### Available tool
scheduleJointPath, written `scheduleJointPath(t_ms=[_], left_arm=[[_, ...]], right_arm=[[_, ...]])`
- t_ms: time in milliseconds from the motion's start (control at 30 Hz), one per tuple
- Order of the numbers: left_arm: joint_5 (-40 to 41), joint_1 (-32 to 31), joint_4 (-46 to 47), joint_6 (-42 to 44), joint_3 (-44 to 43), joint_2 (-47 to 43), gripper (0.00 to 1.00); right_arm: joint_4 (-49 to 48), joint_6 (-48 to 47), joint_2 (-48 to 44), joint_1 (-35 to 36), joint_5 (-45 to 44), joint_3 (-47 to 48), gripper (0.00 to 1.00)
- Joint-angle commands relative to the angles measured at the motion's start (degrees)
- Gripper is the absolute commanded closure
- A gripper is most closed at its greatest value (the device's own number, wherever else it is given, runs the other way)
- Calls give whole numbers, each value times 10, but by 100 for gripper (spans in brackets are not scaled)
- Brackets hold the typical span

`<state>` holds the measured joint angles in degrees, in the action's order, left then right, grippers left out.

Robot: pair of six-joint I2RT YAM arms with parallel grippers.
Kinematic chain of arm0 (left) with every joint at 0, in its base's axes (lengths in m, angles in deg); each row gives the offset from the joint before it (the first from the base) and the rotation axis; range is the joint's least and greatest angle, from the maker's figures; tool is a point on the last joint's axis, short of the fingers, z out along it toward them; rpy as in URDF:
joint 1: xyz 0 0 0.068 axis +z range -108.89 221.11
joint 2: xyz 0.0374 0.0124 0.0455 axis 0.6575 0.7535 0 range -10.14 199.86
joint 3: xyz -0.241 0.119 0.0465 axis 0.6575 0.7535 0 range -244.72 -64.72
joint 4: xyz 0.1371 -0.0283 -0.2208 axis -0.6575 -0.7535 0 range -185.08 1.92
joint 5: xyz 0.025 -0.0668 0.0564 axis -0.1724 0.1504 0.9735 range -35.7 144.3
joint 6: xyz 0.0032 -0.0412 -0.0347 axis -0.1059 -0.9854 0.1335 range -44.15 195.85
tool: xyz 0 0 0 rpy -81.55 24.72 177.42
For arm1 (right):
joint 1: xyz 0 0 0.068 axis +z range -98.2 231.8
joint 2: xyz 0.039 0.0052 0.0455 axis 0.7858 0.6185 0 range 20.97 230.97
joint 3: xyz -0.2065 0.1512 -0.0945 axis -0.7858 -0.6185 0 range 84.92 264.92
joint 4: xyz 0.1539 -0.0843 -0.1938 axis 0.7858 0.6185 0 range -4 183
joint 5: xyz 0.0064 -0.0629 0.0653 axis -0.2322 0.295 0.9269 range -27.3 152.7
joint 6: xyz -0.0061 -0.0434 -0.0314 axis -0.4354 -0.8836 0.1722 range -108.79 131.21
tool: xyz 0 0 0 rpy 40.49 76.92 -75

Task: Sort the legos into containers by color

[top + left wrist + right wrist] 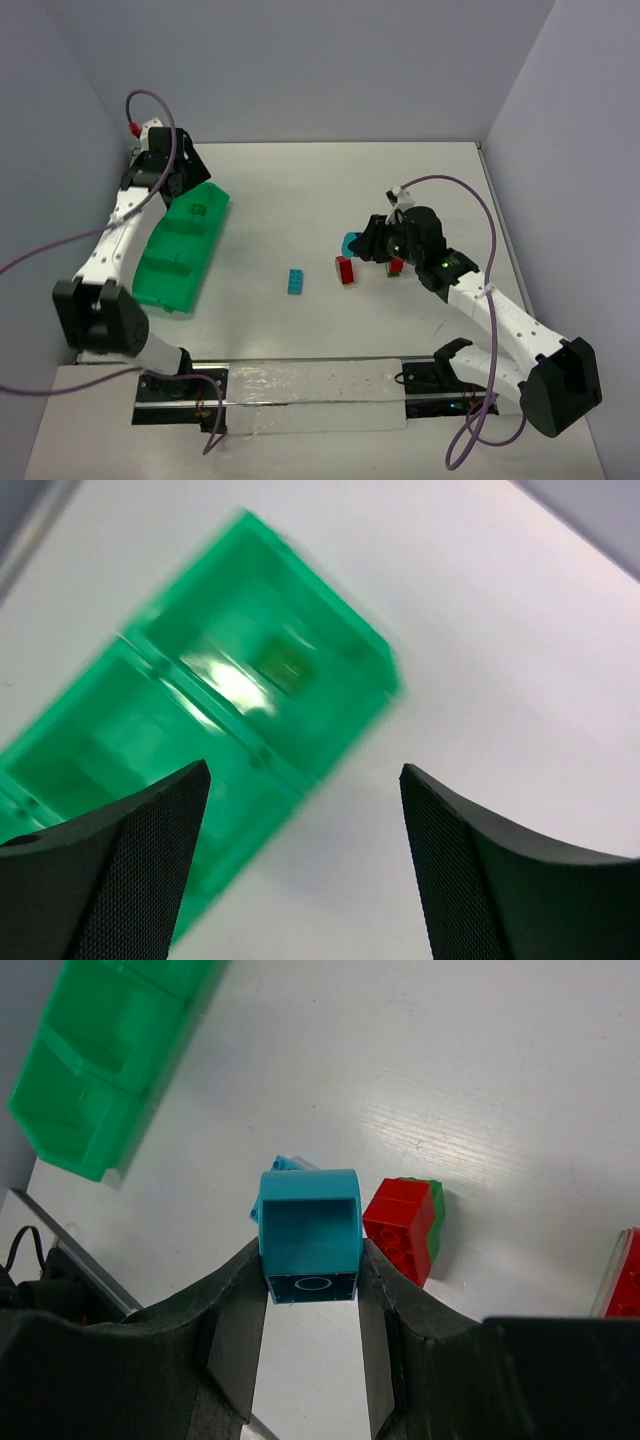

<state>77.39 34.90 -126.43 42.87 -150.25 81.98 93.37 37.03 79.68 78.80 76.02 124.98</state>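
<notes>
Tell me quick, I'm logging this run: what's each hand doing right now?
Left hand: open, holding nothing.
Right hand: closed on a teal brick.

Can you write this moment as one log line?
right gripper: shut on teal lego | left gripper: open by green tray
</notes>
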Motion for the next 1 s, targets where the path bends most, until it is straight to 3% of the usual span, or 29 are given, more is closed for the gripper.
scheduleJointPath(t_ms=[0, 133, 400, 700, 967], left_arm=[[-229, -63, 111, 52, 111, -170, 17], [-474, -97, 229, 37, 234, -263, 16], [-643, -151, 358, -6, 338, -302, 15], [-701, -224, 441, -16, 371, -281, 17], [-749, -227, 509, -54, 374, -257, 17]], right_arm=[[-28, 10, -13, 3, 41, 20, 87], [-68, 33, -13, 7, 105, 17, 86], [-148, 62, 6, 13, 245, 19, 85], [-358, 254, 24, 13, 319, -11, 84], [-371, 277, 41, 19, 303, 10, 84]])
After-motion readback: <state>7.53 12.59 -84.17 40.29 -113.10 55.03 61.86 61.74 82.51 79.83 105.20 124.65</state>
